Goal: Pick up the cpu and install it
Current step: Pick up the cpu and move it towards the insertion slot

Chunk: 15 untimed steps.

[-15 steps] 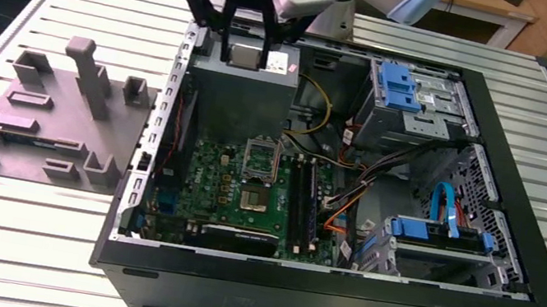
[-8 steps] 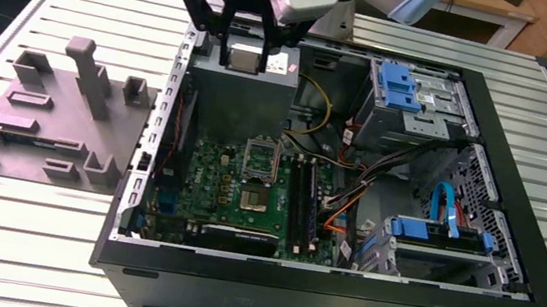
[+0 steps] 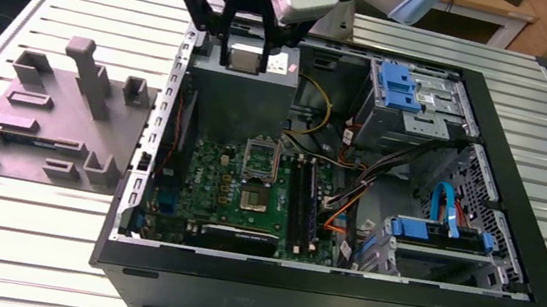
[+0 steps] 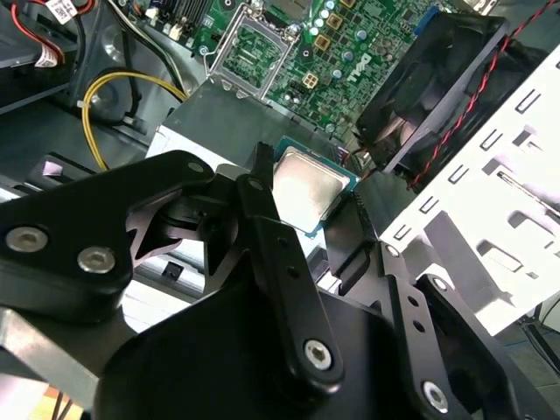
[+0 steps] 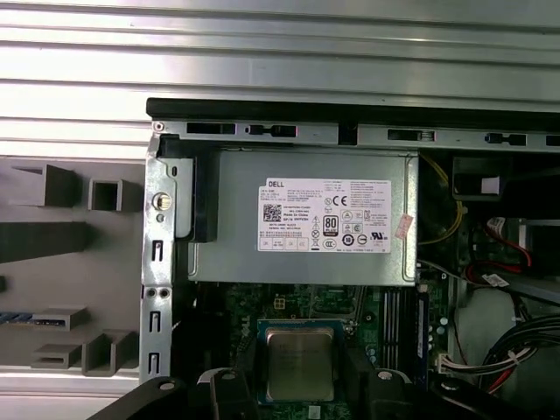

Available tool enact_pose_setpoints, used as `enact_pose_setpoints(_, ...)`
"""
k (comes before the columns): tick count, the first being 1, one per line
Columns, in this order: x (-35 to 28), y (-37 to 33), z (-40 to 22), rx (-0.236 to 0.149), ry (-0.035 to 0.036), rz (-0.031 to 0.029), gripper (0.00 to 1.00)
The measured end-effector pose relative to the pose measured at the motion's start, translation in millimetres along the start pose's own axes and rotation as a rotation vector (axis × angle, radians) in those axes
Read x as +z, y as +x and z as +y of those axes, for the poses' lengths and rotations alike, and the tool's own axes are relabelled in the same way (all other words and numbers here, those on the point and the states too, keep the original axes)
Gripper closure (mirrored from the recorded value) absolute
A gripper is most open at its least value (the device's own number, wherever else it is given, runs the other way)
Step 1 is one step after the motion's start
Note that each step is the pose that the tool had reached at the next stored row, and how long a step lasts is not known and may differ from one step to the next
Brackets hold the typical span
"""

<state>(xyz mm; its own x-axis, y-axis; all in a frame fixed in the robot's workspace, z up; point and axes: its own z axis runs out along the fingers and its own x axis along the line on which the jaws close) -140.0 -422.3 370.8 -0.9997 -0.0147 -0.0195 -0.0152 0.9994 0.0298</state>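
The cpu (image 3: 246, 55) is a small silver square chip held between my gripper's (image 3: 245, 50) black fingers, above the grey power-supply box (image 3: 243, 98) at the back of the open computer case. In the first wrist view the cpu (image 5: 299, 363) sits flat between the two fingers (image 5: 229, 389), with the green motherboard behind it. The second wrist view shows the cpu (image 4: 308, 188) gripped by its edges, and further off the motherboard's open socket (image 4: 254, 48). In the exterior view the socket (image 3: 255, 197) lies on the motherboard with its metal frame (image 3: 259, 158) raised.
The black case (image 3: 525, 246) lies open on a slatted metal table. A grey fixture block (image 3: 57, 117) stands on the exterior view's left. Blue drive bays (image 3: 401, 87), cable bundles (image 3: 356, 192) and a black fan (image 4: 437, 79) crowd the case interior.
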Motion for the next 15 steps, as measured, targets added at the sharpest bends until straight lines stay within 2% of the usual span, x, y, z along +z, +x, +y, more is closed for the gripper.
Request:
enact_pose_setpoints(7, 0.1, -4.3, 0.0, 0.000, -0.0001, 0.0000, 0.53)
enact_pose_setpoints(15, 0.4, -21.2, -0.3, 0.000, 0.0000, 0.0001, 0.53)
